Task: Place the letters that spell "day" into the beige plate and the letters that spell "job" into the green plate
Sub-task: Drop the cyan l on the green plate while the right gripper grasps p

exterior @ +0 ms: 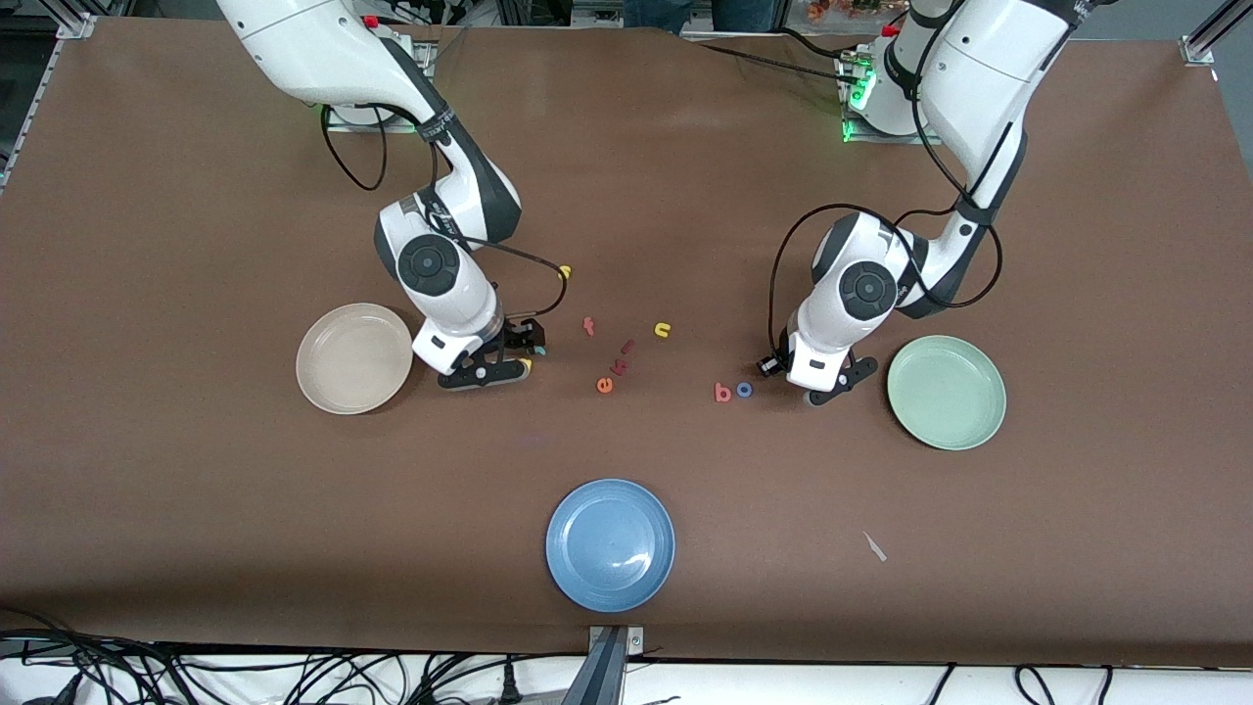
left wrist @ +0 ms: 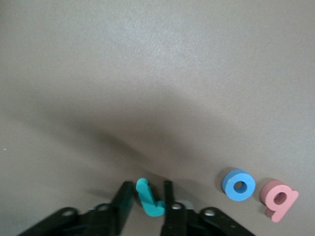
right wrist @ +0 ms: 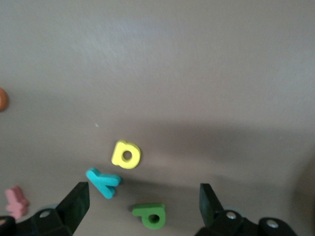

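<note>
Overhead, a brown desk (exterior: 196, 196) carries three round plates and a scatter of tiny foam letters, with two white robot arms reaching down among them.

Taking the blue plate (exterior: 610, 544) as landmark, at the edge nearest the front camera: the beige plate (exterior: 354, 357) lies farther from the camera, toward the right arm's end. The green plate (exterior: 946, 392) lies farther too, toward the left arm's end. Both show bare.

The left pincer (left wrist: 149, 200) is down at the desk just beside the green plate, its fingers drawn in on either side of the teal j (left wrist: 147, 198), which stands between them. Just beside it lie the blue o (left wrist: 238, 185) and the red-orange b (left wrist: 277, 198), close together on the desk.

The right pincer (right wrist: 142, 201) is low beside the beige plate, its fingers spread wide and holding nothing. Between and just ahead of them lie the yellow a (right wrist: 126, 154), the teal y (right wrist: 103, 182) and the green d (right wrist: 150, 215), close together but apart.

Between the two arms, farther from the camera than the blue plate, lie other letters: an orange e (exterior: 605, 385), a red f (exterior: 588, 325), a yellow n (exterior: 663, 329) and another yellow letter (exterior: 565, 272) by the right arm's cable.
</note>
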`<state>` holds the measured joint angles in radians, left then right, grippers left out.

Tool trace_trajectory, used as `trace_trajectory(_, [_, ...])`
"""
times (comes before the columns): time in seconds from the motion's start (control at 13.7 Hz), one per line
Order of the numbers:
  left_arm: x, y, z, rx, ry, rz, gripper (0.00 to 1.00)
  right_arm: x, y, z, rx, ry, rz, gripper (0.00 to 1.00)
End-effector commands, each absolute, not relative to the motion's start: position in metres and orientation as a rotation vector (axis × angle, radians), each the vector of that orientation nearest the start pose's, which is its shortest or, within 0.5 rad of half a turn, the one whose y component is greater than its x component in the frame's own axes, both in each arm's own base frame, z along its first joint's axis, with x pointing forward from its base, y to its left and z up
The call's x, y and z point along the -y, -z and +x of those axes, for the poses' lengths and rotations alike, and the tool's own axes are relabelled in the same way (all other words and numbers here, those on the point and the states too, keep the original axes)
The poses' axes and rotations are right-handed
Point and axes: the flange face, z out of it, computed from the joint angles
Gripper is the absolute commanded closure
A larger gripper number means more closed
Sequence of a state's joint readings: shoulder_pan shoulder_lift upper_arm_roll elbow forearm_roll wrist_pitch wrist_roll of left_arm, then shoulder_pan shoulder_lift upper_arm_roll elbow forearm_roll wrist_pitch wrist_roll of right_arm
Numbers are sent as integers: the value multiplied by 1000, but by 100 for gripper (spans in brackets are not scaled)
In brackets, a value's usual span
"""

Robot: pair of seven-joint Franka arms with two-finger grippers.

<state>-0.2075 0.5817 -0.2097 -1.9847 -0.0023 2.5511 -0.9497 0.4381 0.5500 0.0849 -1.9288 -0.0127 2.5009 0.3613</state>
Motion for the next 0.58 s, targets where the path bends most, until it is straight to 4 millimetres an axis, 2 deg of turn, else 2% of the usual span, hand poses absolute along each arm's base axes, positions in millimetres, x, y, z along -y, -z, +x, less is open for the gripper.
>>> trace_trajectory(0.0, [246, -172, 565, 860, -100, -3109, 100, -301, -211, 526, 244, 29, -3089, 1])
trace_trajectory(0.15, [242, -189, 580, 882, -68, -3114, 100, -297, -210, 519, 244, 17, -3094, 1])
trace_trajectory(0.22, [233, -204, 590, 902, -80, -3096, 100, -295, -206, 515, 242, 4, -3098, 1])
trace_trajectory(0.29, [221, -228, 600, 917, -95, -3076, 100, -294, -203, 511, 242, 19, -3094, 1])
trace_trajectory(0.36, [201, -250, 616, 907, -114, -3066, 100, -292, -196, 508, 236, 40, -3087, 1])
trace_trajectory(0.51, [156, -280, 635, 822, -209, -3049, 100, -289, -186, 501, 233, 63, -3078, 1])
